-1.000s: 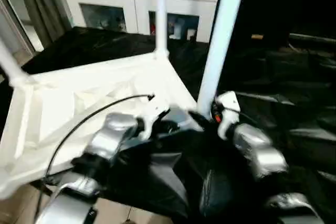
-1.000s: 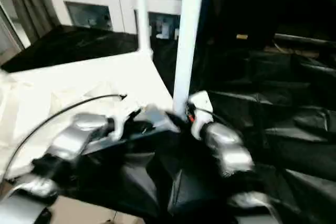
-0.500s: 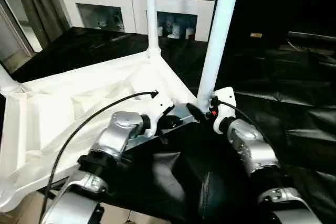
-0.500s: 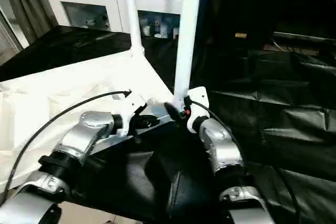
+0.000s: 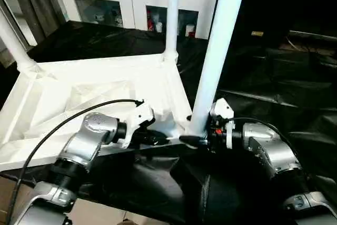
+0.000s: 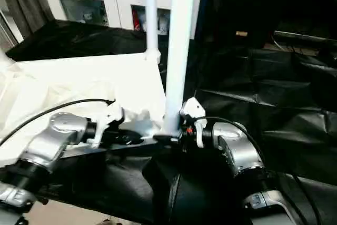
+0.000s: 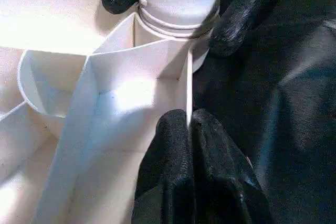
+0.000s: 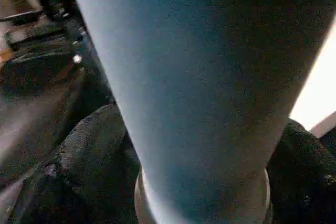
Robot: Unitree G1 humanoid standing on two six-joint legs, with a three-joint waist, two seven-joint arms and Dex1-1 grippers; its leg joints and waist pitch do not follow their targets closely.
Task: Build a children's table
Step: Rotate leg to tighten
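- The children's table, a small all-white plastic table with a rimmed rectangular top [image 5: 100,85], lies upside down on the large black-draped work table [image 5: 274,77], ribbed underside up, so the corner sockets face upward and the legs can go in from above.
- Left gripper [image 7: 190,129]: its two black fingers [image 7: 170,145] are pressed together, and in the left wrist view their tips meet at the thin near-right rim of the top. They seem to pinch that rim wall, though the tips hide the contact itself. By my reading this steadies the top against the other arm's work.
- Right gripper [image 5: 197,139]: its fingers stand wide apart on either side of the base of the near-right long white tapered tube leg [image 5: 218,51], just above the ringed collar where the leg enters its socket. In the right wrist view one dark pad [image 8: 86,145] sits on each flank of the tube; whether they press it or merely bracket it I cannot tell.
- That leg rises upright from the near-right corner, between the two grippers, the left one just to its left along the rim.
- Further out, a second white leg [image 5: 172,14] stands in the far-right corner and a third [image 5: 13,40] leans up at the far-left corner.
- Beyond the black cloth stands a white glass-door cabinet [image 5: 137,3].
- With three legs visibly seated, the job looks well advanced; the near-left corner lies outside the views.
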